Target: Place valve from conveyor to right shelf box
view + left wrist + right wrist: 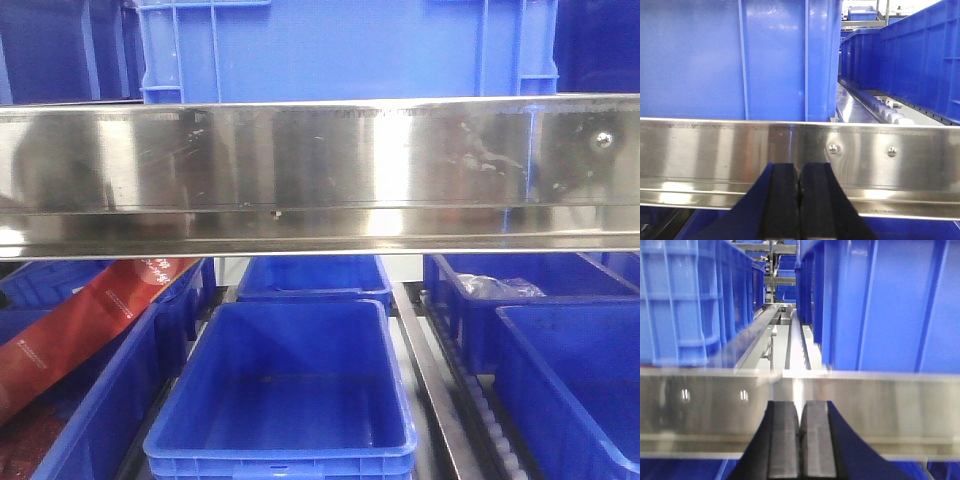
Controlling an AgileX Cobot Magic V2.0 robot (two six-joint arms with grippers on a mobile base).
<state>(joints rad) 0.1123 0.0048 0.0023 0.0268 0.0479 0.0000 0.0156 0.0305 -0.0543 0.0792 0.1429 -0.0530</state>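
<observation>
- Facing a steel shelf rail [320,170] from the front: bare blue bin [285,390] below centre, clear plastic bag [497,287] in the right rear bin [520,290], red packet [90,320] across the left bins. No valve seen.
- Left wrist: left gripper [799,200] pressed shut, holding nothing, before the rail; blue crate [735,55] behind.
- Right wrist: right gripper [799,440] likewise closed and empty, blue crates [890,300] beyond.

left gripper [799,200]: pads pressed together, nothing between | right gripper [800,440]: pads pressed together, nothing between

Blue shelf box [285,400] sits open-topped below the steel rail, right of centre
</observation>
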